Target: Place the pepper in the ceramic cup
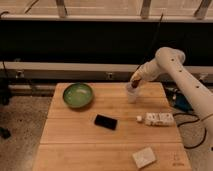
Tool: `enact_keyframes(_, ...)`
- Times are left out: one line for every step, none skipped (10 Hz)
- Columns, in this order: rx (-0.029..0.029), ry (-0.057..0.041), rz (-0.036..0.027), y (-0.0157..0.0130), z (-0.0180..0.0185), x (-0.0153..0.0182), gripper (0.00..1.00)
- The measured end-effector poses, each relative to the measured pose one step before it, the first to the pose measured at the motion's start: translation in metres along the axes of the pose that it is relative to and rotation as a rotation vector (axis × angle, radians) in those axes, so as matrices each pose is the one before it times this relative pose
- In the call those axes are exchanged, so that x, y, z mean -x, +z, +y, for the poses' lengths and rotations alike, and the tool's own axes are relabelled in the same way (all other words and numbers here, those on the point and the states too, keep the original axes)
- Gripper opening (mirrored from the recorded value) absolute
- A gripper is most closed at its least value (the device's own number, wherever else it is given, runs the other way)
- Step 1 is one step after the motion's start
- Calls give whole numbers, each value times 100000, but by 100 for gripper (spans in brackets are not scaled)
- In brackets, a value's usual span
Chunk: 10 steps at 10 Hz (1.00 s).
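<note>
Red-brown pepper (135,77) is being released from the end effector (136,80), right of centre in the frame, poised just above the pale ceramic cup (131,94) on the wooden desk (75,135). Pick-up looks done, and the drop into the cup is under way. White arm (172,62) reaches in from the right edge, elbow high, wrist angled down-left.

You're looking at a lab-like test space: a wooden table (75,137) on speckled floor (20,125), loose cables (189,121), a dark wall (75,45) behind. The gripper (135,80) hangs just over the cup (131,94).
</note>
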State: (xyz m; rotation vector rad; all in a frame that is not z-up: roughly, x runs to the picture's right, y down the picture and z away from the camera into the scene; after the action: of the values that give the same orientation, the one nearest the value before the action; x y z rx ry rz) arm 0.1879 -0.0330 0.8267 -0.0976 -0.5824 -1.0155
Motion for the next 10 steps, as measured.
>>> enact_keyframes(537, -372, -727, 315, -48, 166, 63)
enact_keyframes(444, -100, -333, 152, 93, 85, 68)
enact_keyframes(359, 94, -275, 181, 130, 50, 69)
enact_keyframes(327, 165, -233, 208, 50, 11, 69)
enact_keyframes(24, 9, -15, 24, 4, -3, 69)
enact_keyframes(758, 523, 68, 235, 425, -246, 69)
enact_keyframes(300, 35, 226, 104, 166, -214, 69)
enact_keyframes(182, 0, 314, -30, 172, -160, 69)
enact_keyframes(67, -55, 397, -82, 93, -172, 69)
enact_keyframes(18, -9, 883, -139, 195, -388, 69)
